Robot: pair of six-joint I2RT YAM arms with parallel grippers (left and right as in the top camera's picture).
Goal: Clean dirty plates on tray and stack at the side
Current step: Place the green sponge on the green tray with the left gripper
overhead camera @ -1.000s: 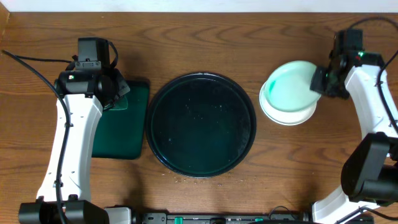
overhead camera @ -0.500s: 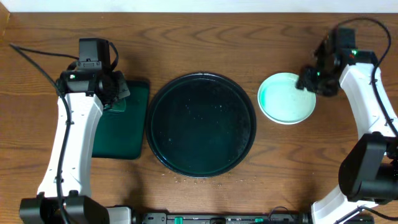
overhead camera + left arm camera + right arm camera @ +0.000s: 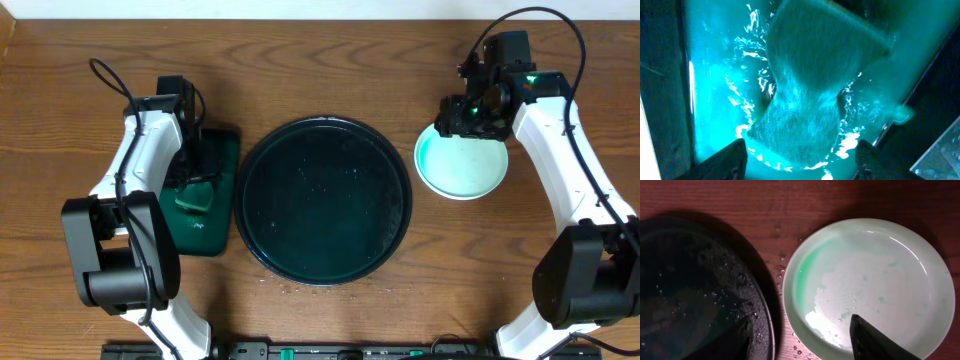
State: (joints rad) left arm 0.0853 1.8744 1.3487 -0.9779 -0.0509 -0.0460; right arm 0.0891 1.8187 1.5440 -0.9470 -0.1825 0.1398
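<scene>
A pale turquoise plate (image 3: 462, 165) lies flat on the table right of the round black tray (image 3: 323, 200), wet, with a faint green smear (image 3: 807, 272). I cannot tell how many plates lie under it. The tray holds only water drops. My right gripper (image 3: 455, 120) hovers open above the plate's far left rim; in the right wrist view it (image 3: 800, 340) straddles the plate (image 3: 870, 280) and the tray's edge (image 3: 767, 325), holding nothing. My left gripper (image 3: 799, 162) stands open over the sponge (image 3: 810, 95), which lies in shallow water.
The sponge (image 3: 195, 197) rests in a rectangular dark green tray (image 3: 215, 225) left of the black tray, under my left gripper (image 3: 193, 172). Water drops (image 3: 795, 350) dot the wooden table between plate and black tray. Both arm bases stand at the front corners.
The right gripper opened and let the tilted plate drop flat, then moved left and back. The left gripper opened, leaving the sponge in the green tray, and moved down.
</scene>
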